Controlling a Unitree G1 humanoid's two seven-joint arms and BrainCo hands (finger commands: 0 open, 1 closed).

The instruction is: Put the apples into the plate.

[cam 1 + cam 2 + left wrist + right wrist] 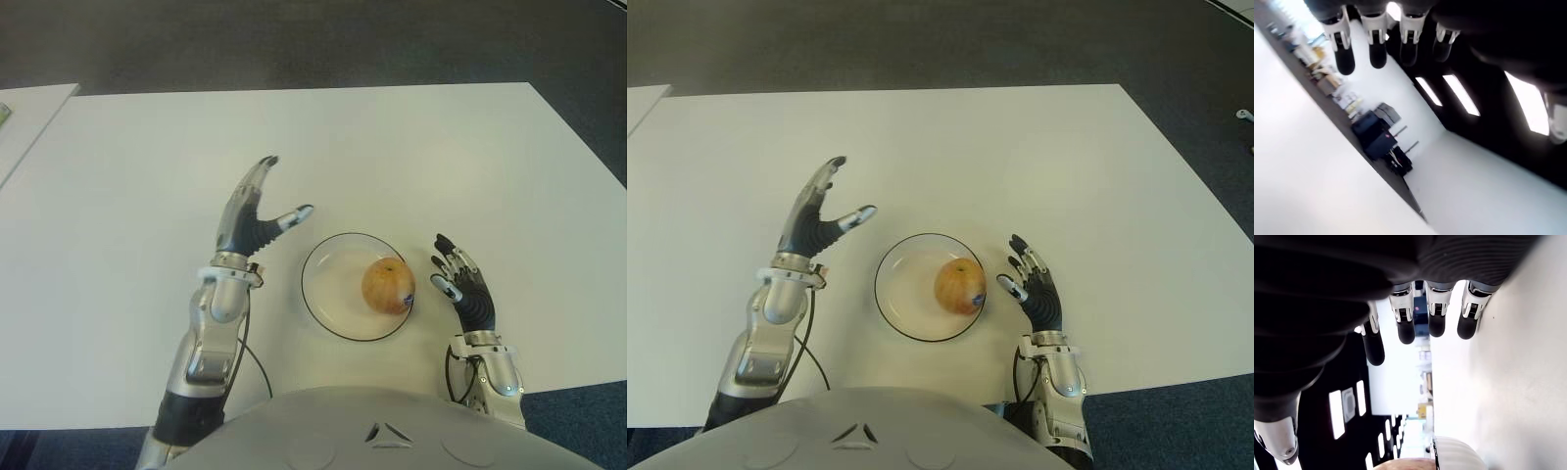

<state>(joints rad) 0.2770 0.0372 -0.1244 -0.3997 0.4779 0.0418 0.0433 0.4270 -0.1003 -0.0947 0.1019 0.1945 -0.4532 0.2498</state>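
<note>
White table [411,147], dark floor beyond its far edge. Near the front edge, at centre: a clear plate [328,284] with a dark rim. One apple [388,285] sits in it, yellow-orange, toward the plate's right side, a small sticker on its right flank. No other apple shows in either eye view.

Left hand [253,217] just left of the plate, fingers extended and spread, pointing away from the robot, thumb angled toward the plate rim. Holds nothing. Whether it touches the table or hangs just above is hard to read from the eye views; the left wrist view shows fingertips [1345,58] straight with only open room past them.

Right hand [464,284] just right of the plate, near the apple but apart from it. Fingers loosely straight, empty. The right wrist view shows its fingertips [1406,330] uncurled alongside the table, with the apple [1403,464] and plate rim [1457,454] at the frame edge.
</note>
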